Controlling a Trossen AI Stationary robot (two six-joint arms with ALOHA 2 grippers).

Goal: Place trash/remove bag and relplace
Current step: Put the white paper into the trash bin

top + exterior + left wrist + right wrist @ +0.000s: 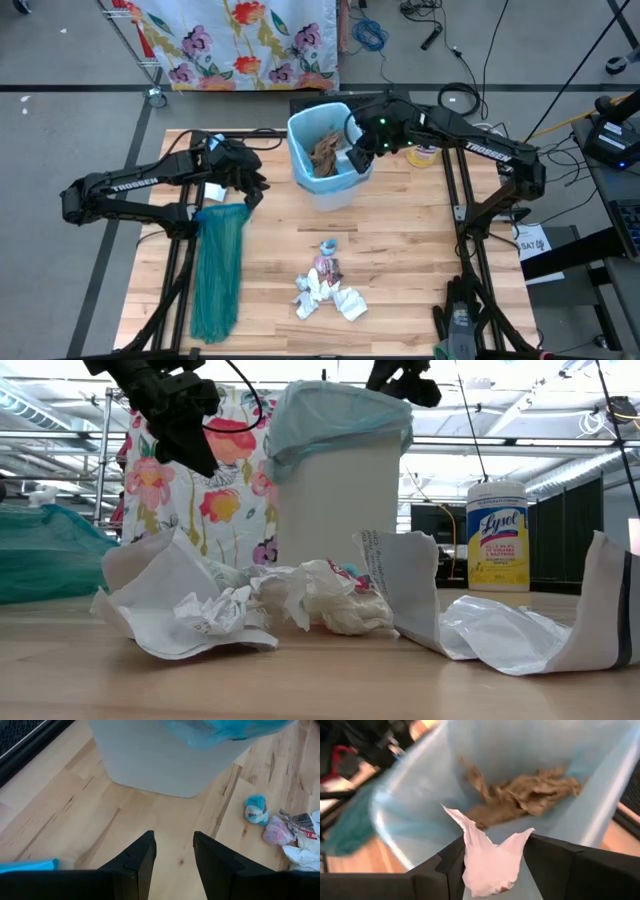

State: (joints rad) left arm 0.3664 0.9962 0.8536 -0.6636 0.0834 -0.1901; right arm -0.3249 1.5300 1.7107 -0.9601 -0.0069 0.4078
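A small white bin [335, 190] stands at the table's far middle. It is lined with the pale blue bag [300, 135], whose edge is folded over the rim, and crumpled brown paper [525, 795] lies inside. My right gripper [358, 155] hovers over the bin's right rim, shut on a white paper scrap. More trash [328, 285], white scraps with pink and blue bits, lies on the wood nearer the front edge. My left gripper [174, 855] is open above bare wood to the left of the bin [155, 765]. My right gripper pinches the white paper scrap [487, 862] between its two fingers, slanting down from the table's right. The scrap is lifted clear over the bin's opening. Two crumpled points of it stick out past the fingers; the part between them is in sight between the fingers.
A darker teal-green bag [220, 270] lies stretched along the table's left side, beneath the left arm. A Lysol wipes tub [497, 535] stands on the right behind the bin. A floral cloth [240, 40] hangs beyond the far edge. Bare wood lies between the bin and the trash pile.
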